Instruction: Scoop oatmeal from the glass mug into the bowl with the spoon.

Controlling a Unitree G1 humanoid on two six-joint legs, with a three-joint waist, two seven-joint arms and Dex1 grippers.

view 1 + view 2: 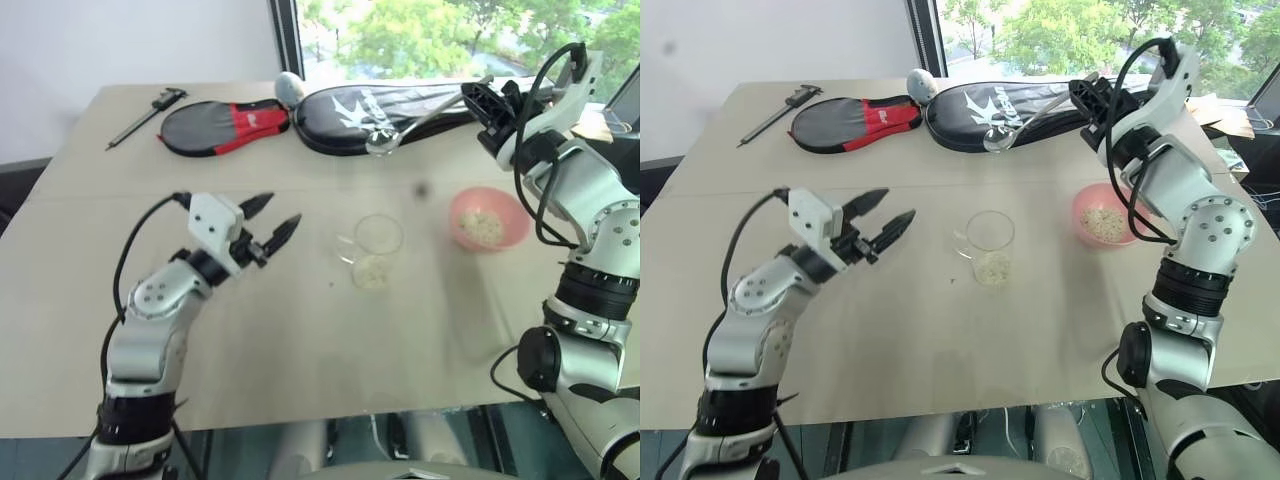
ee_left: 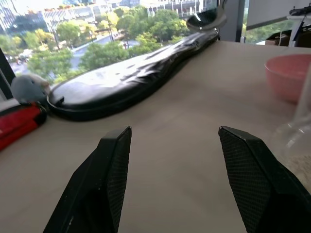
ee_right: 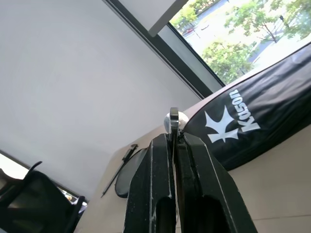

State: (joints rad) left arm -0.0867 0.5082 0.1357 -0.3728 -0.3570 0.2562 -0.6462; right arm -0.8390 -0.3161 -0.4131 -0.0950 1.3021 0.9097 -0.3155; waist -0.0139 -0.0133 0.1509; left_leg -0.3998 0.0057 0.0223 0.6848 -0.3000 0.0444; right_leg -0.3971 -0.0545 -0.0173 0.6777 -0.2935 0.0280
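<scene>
A beige table [image 1: 300, 340] stands before a white wall [image 1: 130, 40] and sunlit window [image 1: 450, 35].

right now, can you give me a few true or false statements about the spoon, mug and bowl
1. The right gripper holds the spoon above the table. True.
2. The bowl is empty. False: it holds oatmeal.
3. The left gripper grips the glass mug. False: its fingers are open, apart from the mug.
4. Oatmeal lies in the mug's bottom. True.
5. The mug lies tipped over. False: it stands upright.
</scene>
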